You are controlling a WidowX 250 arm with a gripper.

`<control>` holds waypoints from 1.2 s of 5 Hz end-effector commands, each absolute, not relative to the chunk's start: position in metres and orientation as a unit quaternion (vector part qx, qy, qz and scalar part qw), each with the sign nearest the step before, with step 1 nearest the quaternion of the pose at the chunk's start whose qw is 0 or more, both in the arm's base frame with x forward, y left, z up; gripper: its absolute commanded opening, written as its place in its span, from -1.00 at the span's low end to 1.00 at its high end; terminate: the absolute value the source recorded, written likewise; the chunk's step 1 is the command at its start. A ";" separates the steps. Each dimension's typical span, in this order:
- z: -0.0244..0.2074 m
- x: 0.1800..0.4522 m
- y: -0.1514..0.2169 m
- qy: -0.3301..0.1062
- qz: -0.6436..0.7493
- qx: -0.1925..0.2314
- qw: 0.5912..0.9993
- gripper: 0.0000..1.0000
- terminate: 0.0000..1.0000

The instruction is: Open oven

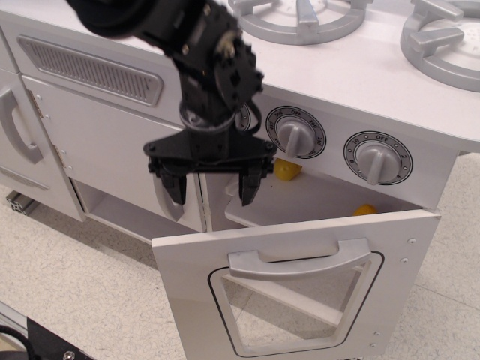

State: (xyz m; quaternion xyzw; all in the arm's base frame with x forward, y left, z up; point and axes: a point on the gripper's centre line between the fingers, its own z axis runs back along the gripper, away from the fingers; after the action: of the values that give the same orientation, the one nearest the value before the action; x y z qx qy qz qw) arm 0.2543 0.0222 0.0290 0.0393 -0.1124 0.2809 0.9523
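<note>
The light-grey toy oven's door hangs part-open, swung outward from the left, with its clear rounded window and wide grey horizontal handle facing me. The white shelf shows inside, with a yellow object at the back and an orange one at the right. My black gripper is open and empty, fingers pointing down, hanging above the door's top left edge and apart from it.
Three grey knobs sit above the oven, one behind my wrist; two show. Grey burner rings are on the stovetop. A windowless cabinet door with a vertical handle stands at left, a vent panel beside it.
</note>
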 end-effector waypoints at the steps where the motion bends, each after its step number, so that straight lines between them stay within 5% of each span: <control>1: -0.015 0.267 0.041 -0.137 0.329 0.017 0.934 1.00 -1.00; 3: -0.065 0.263 0.020 -0.114 0.344 0.002 0.932 1.00 -1.00; 6: -0.044 0.222 -0.046 -0.091 0.166 -0.051 0.981 1.00 -1.00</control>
State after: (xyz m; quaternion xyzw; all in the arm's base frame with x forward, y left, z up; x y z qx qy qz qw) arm 0.2223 -0.0583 -0.0563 -0.0423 -0.0631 0.1597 0.9842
